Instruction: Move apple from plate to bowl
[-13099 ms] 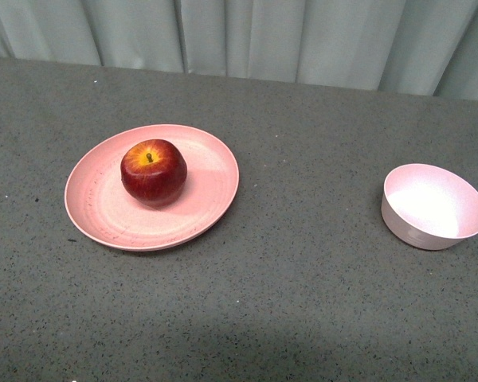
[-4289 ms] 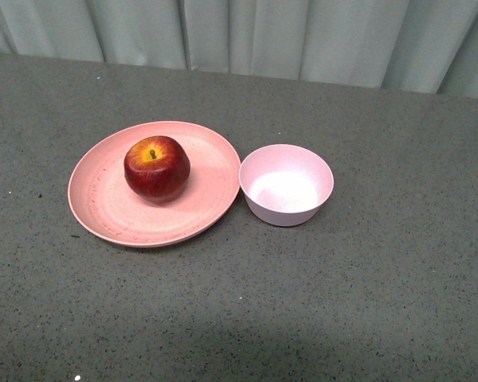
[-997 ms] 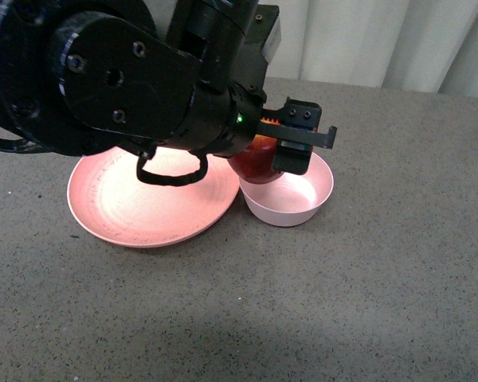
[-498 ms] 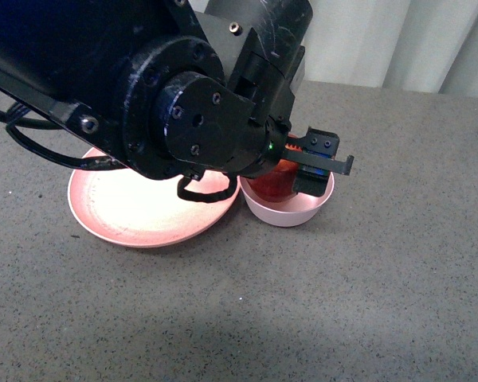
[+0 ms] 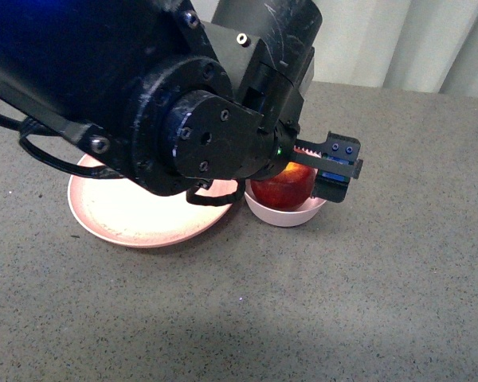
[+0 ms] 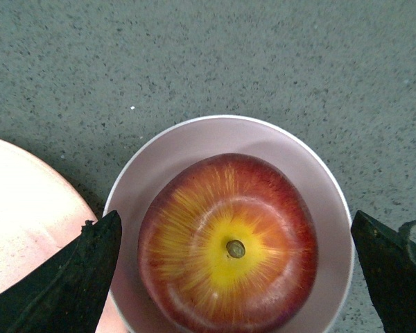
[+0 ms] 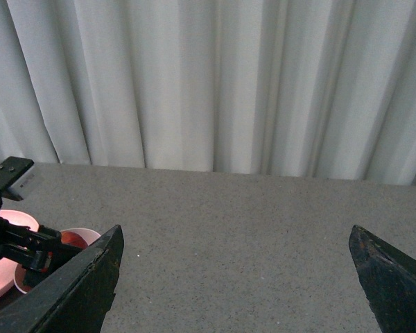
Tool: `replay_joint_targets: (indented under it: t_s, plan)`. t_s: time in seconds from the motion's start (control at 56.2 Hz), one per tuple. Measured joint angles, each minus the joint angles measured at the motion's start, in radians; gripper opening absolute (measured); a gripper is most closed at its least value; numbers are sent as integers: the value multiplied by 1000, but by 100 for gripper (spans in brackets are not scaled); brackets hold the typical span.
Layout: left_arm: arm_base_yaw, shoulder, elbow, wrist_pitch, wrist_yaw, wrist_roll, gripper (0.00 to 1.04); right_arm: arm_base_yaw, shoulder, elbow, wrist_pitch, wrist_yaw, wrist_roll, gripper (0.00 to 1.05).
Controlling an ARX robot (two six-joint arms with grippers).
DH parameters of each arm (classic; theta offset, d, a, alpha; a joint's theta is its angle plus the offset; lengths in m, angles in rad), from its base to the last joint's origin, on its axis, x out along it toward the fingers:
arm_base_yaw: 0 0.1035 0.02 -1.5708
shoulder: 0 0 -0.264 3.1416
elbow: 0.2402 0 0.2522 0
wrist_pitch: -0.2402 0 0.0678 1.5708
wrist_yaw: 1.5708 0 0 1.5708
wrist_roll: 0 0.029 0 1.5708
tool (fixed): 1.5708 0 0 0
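The dark red apple (image 5: 288, 188) with its yellow stem patch (image 6: 229, 244) sits inside the small pale pink bowl (image 5: 280, 216), nearly filling it (image 6: 194, 136). The salmon-pink plate (image 5: 131, 216) lies just left of the bowl, with nothing showing on its visible part (image 6: 21, 208). My left gripper (image 6: 232, 225) hangs right over the bowl, open, its fingers (image 5: 336, 163) standing outside the bowl's rim on either side and clear of the apple. My right gripper (image 7: 236, 232) is open over bare table, well to the right of the bowl (image 7: 80, 237), and is outside the front view.
The left arm's large black body (image 5: 159, 95) covers the table's left and part of the plate. Grey speckled tabletop (image 5: 342, 302) stretches in front and to the right. A pale curtain (image 7: 215, 83) hangs behind the table's far edge.
The left gripper carried the apple from above the bowl's left rim down into the bowl, then opened; the apple now rests there free of the fingers.
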Motion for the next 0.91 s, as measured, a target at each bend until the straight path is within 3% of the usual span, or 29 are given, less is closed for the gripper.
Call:
replay_joint_targets:
  t_s: [0.498,0.587,0.694,0.783,0.908]
  plan:
    - [72,-269,-365,204,-191,10,98,0,0,0,0,0,0,95]
    - [87,-238,-468,557,-356,72,84,0,0,0,0,-2,0,95]
    - [131,-270,-618,872,-353,99,68,0,0,0,0,0,0,95]
    - [184,-364,-718,976,-316,109,54,0,0,0,0,2,0,95]
    - [245,-489,-831,979,-258,114,34,0,0,0,0,1,0,95]
